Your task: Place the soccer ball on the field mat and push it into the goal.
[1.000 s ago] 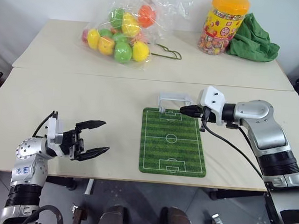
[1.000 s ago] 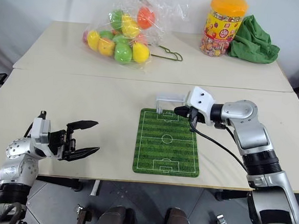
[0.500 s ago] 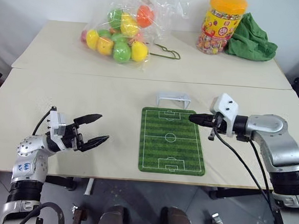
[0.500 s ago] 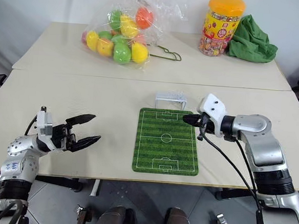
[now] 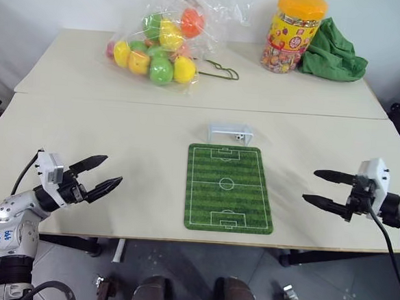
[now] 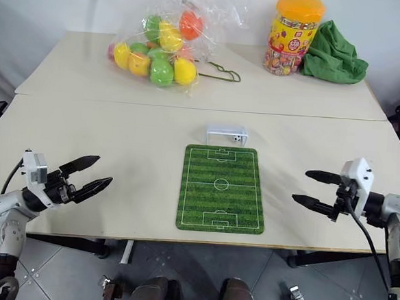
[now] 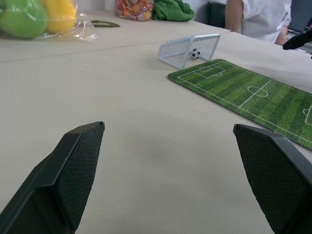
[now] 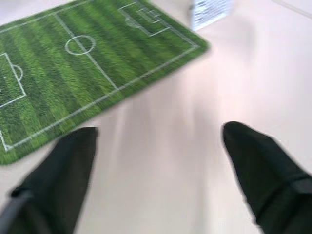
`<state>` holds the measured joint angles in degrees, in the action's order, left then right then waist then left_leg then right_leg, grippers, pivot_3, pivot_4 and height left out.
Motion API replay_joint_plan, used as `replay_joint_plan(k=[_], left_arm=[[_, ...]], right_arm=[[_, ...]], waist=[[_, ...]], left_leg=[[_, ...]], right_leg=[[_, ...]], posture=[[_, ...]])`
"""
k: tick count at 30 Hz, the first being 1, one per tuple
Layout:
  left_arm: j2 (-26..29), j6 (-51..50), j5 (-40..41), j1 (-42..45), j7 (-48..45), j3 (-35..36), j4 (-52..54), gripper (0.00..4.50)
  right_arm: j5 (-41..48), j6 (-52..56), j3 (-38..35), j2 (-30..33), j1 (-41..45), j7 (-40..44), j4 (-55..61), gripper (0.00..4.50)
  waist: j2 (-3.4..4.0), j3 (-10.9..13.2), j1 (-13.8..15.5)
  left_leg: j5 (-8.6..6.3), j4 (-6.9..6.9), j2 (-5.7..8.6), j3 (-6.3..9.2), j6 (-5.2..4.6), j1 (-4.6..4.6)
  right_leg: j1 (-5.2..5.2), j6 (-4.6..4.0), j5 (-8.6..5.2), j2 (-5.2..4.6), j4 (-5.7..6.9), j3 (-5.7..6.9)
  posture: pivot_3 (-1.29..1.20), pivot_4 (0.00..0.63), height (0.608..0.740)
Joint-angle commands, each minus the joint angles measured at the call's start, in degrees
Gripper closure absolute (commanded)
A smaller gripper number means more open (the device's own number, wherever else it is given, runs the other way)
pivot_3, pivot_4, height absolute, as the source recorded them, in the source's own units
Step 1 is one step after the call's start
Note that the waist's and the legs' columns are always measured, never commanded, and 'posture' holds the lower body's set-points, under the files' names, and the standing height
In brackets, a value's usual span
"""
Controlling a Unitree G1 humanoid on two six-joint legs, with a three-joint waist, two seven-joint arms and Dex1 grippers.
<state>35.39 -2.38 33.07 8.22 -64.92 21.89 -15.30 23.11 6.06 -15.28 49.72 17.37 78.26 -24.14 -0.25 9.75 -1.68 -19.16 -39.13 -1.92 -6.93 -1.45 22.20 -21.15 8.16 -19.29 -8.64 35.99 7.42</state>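
The tiny black-and-white soccer ball (image 5: 239, 136) lies inside the small white goal (image 5: 230, 132), which stands at the far end of the green field mat (image 5: 229, 188). From the left wrist view the soccer ball (image 7: 195, 53) shows through the goal (image 7: 189, 49) netting, beyond the field mat (image 7: 248, 92). My right gripper (image 5: 322, 189) hovers open and empty over the bare table, well to the right of the mat. My left gripper (image 5: 101, 172) is open and empty too, far to the left of the mat near the table's front edge.
A clear bag of coloured balls (image 5: 156, 47) lies at the back left, with a green wire hanger (image 5: 219, 71) beside it. An orange-lidded candy jar (image 5: 290, 31) and a green cloth (image 5: 334, 53) stand at the back right. A person (image 7: 261, 19) sits beyond the table's right side.
My right gripper has pulled away from the goal end of the mat, swung out to the right and opened. The ball now rests in the goal. The left gripper has shifted left.
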Motion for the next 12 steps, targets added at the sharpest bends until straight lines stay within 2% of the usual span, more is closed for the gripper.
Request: replay_joint_plan(k=[1, 3, 7, 12], left_arm=[[1.24, -0.29, 1.60, -2.52, -0.88, 2.32, 3.10, 0.00], [1.59, -0.34, 1.67, -3.65, -1.15, 2.67, 3.59, 0.00], [1.81, -1.33, 2.37, -4.11, -0.73, 3.40, 4.04, 0.00], [1.76, -2.14, 2.25, -3.86, -1.22, 2.46, 5.51, 0.00]], right_arm=[[0.82, -3.40, -2.98, 1.79, -1.36, 2.06, -4.11, 0.02], [-0.03, -5.91, -3.38, 2.04, -2.10, 1.95, -6.16, 0.02], [4.02, -9.54, -7.25, -1.12, -2.04, 1.49, -7.41, 0.02], [3.14, -10.56, -7.37, -4.05, -6.08, -3.17, -2.22, 0.02]], waist=[[0.01, 0.00, 0.02], [0.01, 0.01, 0.09], [0.02, 0.01, 0.16], [0.02, 0.01, 0.28]], left_leg=[[0.00, 0.01, -0.03, 0.00, 0.00, -0.01], [0.00, 0.02, -0.18, 0.02, 0.00, -0.02], [0.00, 0.00, -0.20, -0.03, 0.00, -0.02], [0.00, 0.00, -0.25, 0.06, 0.00, -0.03]], right_leg=[[0.00, 0.00, 0.00, 0.00, 0.00, -0.01], [0.01, 0.00, 0.00, -0.01, 0.00, -0.02], [0.02, 0.00, 0.00, -0.02, -0.02, -0.05], [0.08, 0.00, 0.00, -0.02, -0.02, -0.02]], posture=[[0.00, 0.150, 0.740], [0.00, 0.150, 0.740], [0.00, 0.150, 0.740], [0.00, 0.150, 0.740]])
